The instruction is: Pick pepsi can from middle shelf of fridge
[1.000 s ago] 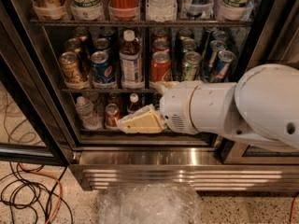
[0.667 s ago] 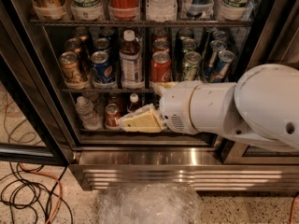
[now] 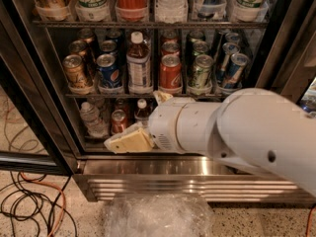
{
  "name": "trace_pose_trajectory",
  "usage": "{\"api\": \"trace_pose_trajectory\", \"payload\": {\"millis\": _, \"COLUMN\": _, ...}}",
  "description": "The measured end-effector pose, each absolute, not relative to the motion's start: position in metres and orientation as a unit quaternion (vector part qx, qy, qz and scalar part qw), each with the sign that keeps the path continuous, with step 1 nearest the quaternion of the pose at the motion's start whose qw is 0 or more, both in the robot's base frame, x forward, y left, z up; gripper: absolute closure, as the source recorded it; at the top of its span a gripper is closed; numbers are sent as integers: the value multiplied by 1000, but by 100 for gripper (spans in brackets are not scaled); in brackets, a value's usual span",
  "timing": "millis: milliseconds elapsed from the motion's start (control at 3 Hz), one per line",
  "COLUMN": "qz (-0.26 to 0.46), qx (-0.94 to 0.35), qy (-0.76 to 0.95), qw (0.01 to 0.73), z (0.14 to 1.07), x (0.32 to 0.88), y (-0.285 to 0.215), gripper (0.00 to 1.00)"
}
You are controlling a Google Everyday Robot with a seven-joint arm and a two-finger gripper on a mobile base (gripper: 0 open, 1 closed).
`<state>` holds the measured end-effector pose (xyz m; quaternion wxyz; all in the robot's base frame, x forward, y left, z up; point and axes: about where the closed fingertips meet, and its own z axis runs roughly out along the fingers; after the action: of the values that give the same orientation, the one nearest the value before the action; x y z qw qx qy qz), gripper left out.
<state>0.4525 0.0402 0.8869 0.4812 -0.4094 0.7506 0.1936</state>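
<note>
The pepsi can (image 3: 108, 72), dark blue with the round emblem, stands at the front of its lane on the middle shelf (image 3: 84, 95) of the fridge (image 3: 37, 83), second from the left. More cans queue behind it. My gripper (image 3: 129, 141), cream-coloured at the end of the thick white arm (image 3: 237, 132), is in front of the lower shelf, below and a little right of the pepsi can, and holds nothing that I can see.
On the middle shelf stand a gold can (image 3: 76, 73), a brown bottle (image 3: 139, 63), a red Coca-Cola can (image 3: 170, 73), a green can (image 3: 201, 72) and slim blue-silver cans (image 3: 234, 69). A water bottle (image 3: 90, 116) stands below. Cables (image 3: 29, 206) and crumpled plastic (image 3: 158, 216) lie on the floor.
The gripper and wrist have shifted a little left and down in front of the lower shelf. The cans have not moved.
</note>
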Motion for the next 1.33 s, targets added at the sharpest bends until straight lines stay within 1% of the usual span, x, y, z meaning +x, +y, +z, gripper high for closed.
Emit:
{"api": "trace_pose_trajectory", "payload": {"millis": 333, "qz": 171, "qx": -392, "qy": 755, "qw": 498, "z": 875, "x": 460, "y": 62, "gripper": 12}}
{"api": "trace_pose_trajectory", "payload": {"millis": 667, "qz": 120, "qx": -369, "qy": 759, "qw": 522, "z": 861, "x": 466, "y": 68, "gripper": 0}}
{"api": "trace_pose_trajectory", "payload": {"millis": 1000, "qz": 120, "qx": -370, "qy": 759, "qw": 522, "z": 861, "x": 466, "y": 69, "gripper": 0}}
{"api": "trace_pose_trajectory", "payload": {"millis": 1333, "qz": 133, "qx": -365, "qy": 762, "qw": 517, "z": 845, "x": 480, "y": 73, "gripper": 0}}
